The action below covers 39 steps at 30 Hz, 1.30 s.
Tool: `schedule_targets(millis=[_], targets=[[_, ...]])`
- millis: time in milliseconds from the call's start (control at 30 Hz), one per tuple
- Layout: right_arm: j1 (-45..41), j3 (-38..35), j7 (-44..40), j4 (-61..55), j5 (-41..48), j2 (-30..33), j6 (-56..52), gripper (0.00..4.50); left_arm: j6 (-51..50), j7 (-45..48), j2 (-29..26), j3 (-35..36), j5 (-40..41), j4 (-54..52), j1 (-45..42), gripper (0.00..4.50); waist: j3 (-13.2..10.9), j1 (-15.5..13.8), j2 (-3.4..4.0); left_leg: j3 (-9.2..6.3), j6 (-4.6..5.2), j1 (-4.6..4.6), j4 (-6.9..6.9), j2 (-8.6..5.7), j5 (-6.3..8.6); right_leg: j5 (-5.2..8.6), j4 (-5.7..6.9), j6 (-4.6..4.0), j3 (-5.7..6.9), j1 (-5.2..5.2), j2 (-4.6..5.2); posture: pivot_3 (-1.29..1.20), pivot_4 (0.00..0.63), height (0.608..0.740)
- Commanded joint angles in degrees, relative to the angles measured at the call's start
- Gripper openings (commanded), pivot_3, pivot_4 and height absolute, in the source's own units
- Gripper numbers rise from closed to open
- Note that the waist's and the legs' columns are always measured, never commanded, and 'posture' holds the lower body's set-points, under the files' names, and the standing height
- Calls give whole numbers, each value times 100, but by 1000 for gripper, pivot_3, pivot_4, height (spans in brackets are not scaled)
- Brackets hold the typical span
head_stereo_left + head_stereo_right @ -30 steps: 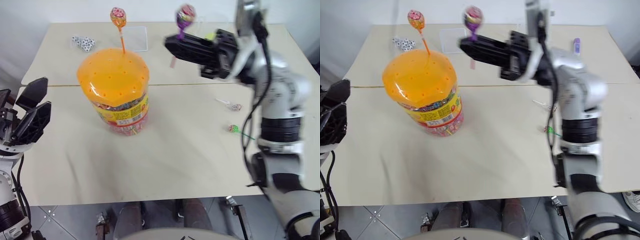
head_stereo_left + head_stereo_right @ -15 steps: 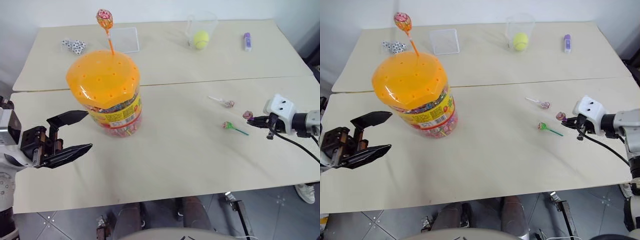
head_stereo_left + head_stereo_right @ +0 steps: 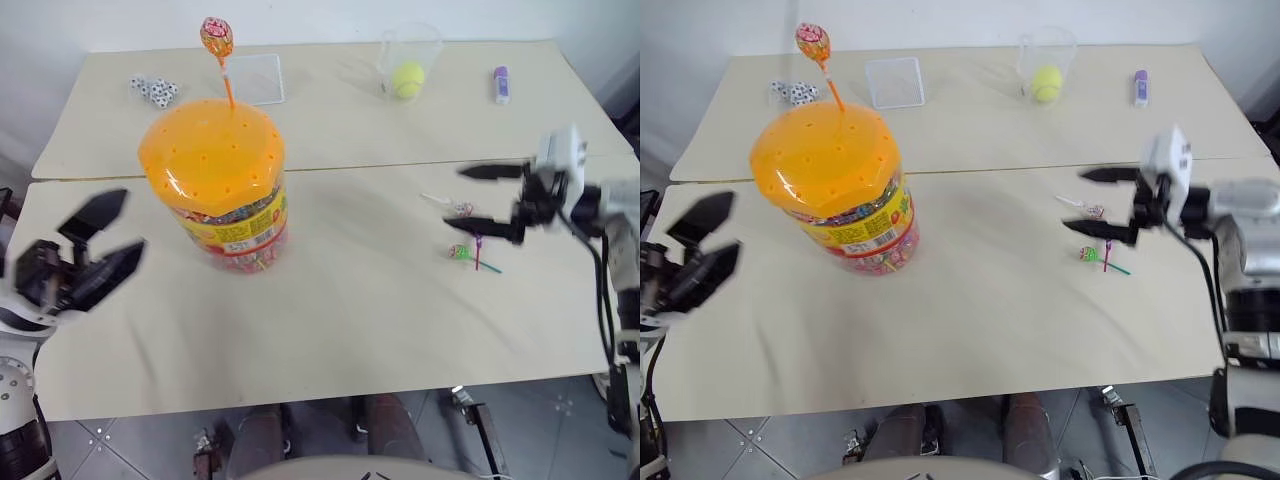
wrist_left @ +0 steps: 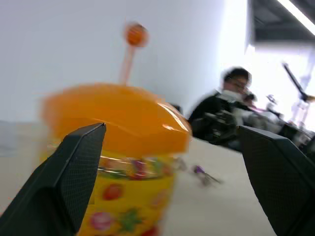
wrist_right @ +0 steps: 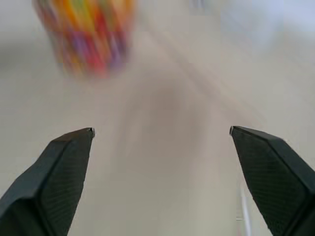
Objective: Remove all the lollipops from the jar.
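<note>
Purple lollipop (image 3: 477, 243) half hidden behind spread, empty right fingers (image 3: 495, 228); left fingers (image 3: 100, 212) spread, blurred.

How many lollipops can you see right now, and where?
4: orange-pink lollipop standing in the jar lid; pink-white, green and purple lollipops on the table by the right gripper.

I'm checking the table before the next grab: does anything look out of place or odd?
Nothing is spilled or broken. The jar stands upright with one orange-pink lollipop in its lid. Three lollipops lie loose on the table below the open right gripper.
</note>
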<state>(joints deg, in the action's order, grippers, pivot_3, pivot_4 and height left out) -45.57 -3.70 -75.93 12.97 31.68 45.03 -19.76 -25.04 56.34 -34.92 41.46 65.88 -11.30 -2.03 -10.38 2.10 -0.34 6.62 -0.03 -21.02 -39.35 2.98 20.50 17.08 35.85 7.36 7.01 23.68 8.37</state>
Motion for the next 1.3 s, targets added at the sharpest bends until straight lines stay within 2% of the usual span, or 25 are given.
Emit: schedule_targets(millis=[33,200,333,433,567,700,900,933,1033,1067,1133,1200,1300], targets=[[-703,-94,687,-667,736,-625,-970,4432,-40,-580,116,493,639,124,-177,4500,0,-33,-1,-8,1,-2,-3,-2,1,0,1,0,-1,0,2,0,150,740],[-1801,322,1881,-184,207,-2021,-1038,4432,-64,-583,86,410,621,160,-254,4500,4,-80,-6,-5,6,-31,-33,-13,7,-1,11,1,29,-7,12,0,150,740],[-2355,601,2519,297,-78,-2966,-1219,4432,-103,-416,18,153,497,188,-341,4500,4,-48,-7,-8,6,-35,-37,-15,7,-1,14,2,34,-6,8,0,150,740],[-2531,754,2750,386,-180,-3432,-1369,4432,-191,-307,-11,-4,487,124,-336,4500,5,-14,-8,-7,6,-34,-29,-13,7,-1,13,2,36,-5,5,0,150,740],[-2581,718,2858,422,-183,-3635,-1537,4432,-133,-307,20,-71,424,141,-380,4500,5,-14,-8,-8,6,-34,-26,-14,7,-1,12,2,40,-4,4,0,150,740],[-2551,804,2793,410,-268,-3739,-1499,3620,-112,-273,26,-101,393,174,-403,4500,6,4,-9,-6,5,-34,-26,-14,7,-1,11,2,38,-4,4,0,150,740],[-2649,596,2784,591,-260,-3920,-1244,1592,-125,-258,39,-154,390,174,-501,4500,6,85,-9,-7,4,-33,-23,-13,6,-1,11,2,38,-5,2,0,150,740],[-2667,554,2782,621,-244,-3939,-1209,1135,-124,-260,42,-162,386,166,-507,4500,6,95,-9,-7,4,-33,-23,-13,6,-1,11,2,38,-5,2,0,150,740],[-2746,257,2607,686,-23,-3984,-912,182,-22,24,-51,-351,95,133,-504,4500,5,111,-9,-6,4,-32,-20,-13,6,-1,10,2,38,-4,2,0,150,740],[-2766,145,2570,701,31,-3972,-806,43,-32,61,-61,-376,104,131,-545,4500,5,112,-9,-6,4,-32,-19,-13,6,-1,10,2,39,-4,1,0,150,740],[-2773,-118,2393,638,162,-3687,-758,43,-106,174,-121,-447,178,82,-651,4500,5,104,-9,-5,4,-32,-17,-13,6,-1,8,2,38,-4,1,0,150,740],[-2659,-243,1984,477,224,-3188,-779,43,-242,334,-191,-562,264,-29,-705,4500,6,84,-12,-9,4,-32,-17,-13,6,-1,8,2,39,-5,1,0,150,740],[-2473,-350,1955,413,39,-2293,-1006,43,-507,622,-362,-796,337,-222,-687,4500,6,42,-12,-9,8,-34,-18,-18,8,-2,4,3,36,-7,5,0,150,740]])
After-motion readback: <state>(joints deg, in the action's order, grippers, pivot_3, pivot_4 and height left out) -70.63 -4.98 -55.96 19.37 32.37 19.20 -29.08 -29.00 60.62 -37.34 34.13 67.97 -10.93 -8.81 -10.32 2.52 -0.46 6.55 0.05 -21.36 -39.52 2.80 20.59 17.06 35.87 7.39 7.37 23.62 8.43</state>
